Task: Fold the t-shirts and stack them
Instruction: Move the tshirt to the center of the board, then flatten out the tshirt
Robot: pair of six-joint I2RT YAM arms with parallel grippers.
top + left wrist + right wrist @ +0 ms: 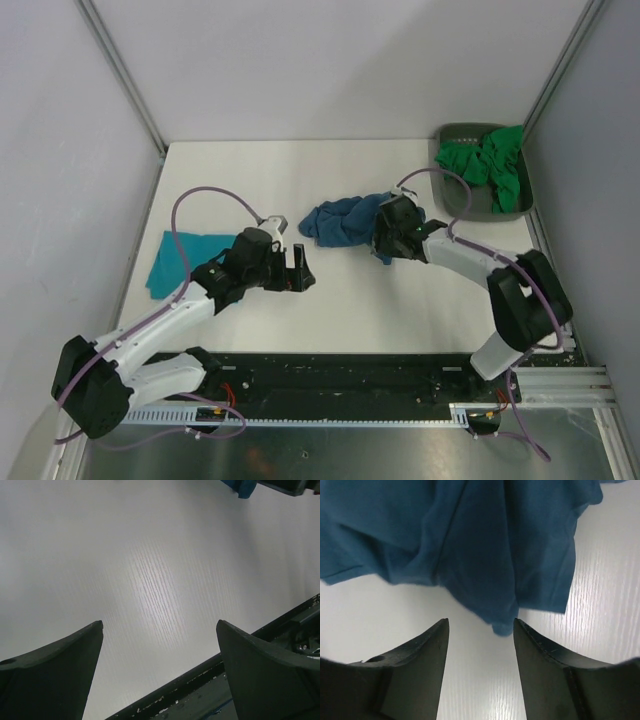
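Hem of steel-blue t-shirt [470, 545] dips between spread right claw [480, 621] tips.

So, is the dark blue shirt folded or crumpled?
Crumpled. The dark blue shirt lies in a rumpled heap on the table; the right wrist view shows loose, uneven folds just ahead of the open right claw.

This is looking like a robotics lab test cell; plain pale panels [330, 60] on aluminium posts [120, 70] are boxing in a white table [340, 310]; 2 cabled robot arms [165, 325] are sitting bolted to a black base rail [340, 372].
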